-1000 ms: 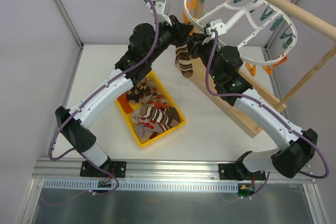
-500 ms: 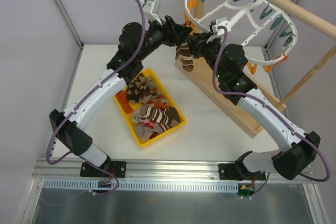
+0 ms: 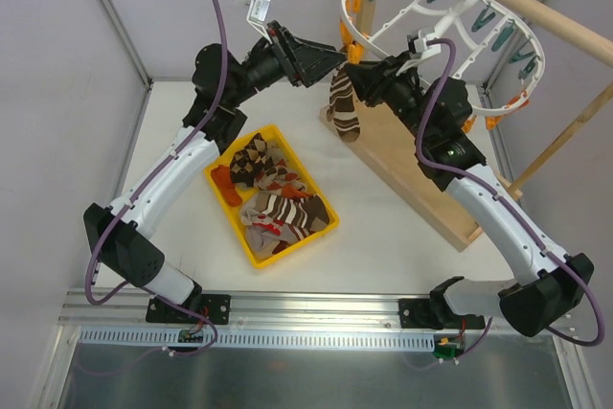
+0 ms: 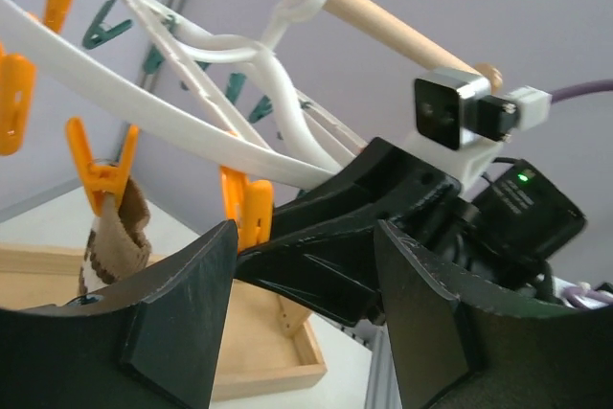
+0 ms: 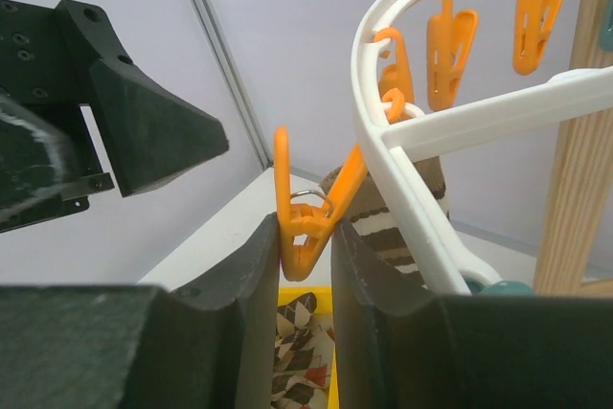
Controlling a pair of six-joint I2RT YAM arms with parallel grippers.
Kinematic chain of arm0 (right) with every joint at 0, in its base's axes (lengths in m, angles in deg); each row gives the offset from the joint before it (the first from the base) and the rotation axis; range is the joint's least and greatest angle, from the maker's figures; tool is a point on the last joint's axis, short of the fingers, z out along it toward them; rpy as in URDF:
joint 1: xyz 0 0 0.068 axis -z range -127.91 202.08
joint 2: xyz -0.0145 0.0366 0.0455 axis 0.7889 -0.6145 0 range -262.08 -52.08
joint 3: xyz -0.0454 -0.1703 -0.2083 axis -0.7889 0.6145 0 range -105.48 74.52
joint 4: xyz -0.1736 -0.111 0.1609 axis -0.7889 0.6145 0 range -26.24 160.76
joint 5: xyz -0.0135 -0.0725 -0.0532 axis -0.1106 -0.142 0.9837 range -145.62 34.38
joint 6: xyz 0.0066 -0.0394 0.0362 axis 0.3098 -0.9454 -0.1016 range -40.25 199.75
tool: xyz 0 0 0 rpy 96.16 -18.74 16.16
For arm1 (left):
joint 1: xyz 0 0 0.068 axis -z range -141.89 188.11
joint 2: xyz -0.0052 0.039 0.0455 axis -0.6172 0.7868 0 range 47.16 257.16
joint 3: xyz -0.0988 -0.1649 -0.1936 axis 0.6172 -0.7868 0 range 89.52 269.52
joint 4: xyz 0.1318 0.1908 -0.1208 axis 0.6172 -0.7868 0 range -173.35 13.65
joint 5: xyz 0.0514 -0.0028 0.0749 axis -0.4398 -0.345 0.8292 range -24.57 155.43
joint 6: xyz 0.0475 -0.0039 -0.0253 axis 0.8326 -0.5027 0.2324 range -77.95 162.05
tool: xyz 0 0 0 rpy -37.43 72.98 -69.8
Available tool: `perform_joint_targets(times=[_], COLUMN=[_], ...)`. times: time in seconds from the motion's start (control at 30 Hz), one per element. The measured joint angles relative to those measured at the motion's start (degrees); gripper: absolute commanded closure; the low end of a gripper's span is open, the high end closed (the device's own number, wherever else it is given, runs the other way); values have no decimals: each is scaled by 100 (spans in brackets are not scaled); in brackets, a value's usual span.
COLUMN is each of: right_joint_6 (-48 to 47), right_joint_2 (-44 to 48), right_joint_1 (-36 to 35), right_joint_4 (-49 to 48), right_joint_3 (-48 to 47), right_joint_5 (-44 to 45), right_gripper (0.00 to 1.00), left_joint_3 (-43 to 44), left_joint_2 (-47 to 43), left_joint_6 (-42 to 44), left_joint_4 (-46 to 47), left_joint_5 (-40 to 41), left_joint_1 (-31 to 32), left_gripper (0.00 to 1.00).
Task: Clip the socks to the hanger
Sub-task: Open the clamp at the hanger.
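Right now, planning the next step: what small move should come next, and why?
Probably move the left gripper to the orange clothespin that the right gripper holds at the hanger: it is open and empty, one sock hangs from an orange clothespin, and more socks lie in the tray.

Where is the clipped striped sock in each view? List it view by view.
Top external: striped sock upper centre.
Left wrist: sock lower left, under an orange clothespin.
Right wrist: sock centre, behind the hanger.
Shared landmark: the hanger's white ring.
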Motion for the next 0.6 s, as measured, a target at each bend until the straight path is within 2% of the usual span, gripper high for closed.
perform_joint_targets(times=[0.23,0.6], right_joint_6=[289,417], right_joint_2=[37,96], right_joint_1=[118,227], right_joint_4=[17,133], right_joint_3=[20,22], right_joint_5=[-258,-562], right_gripper=[99,99], left_joint_3=[2,195], left_joint_2=[245,1213], left_joint_6=[-820,-1709], left_joint_4=[702,1307], left_joint_5=[-459,-940], left_joint_1=[-111,-186], left_gripper=[41,43])
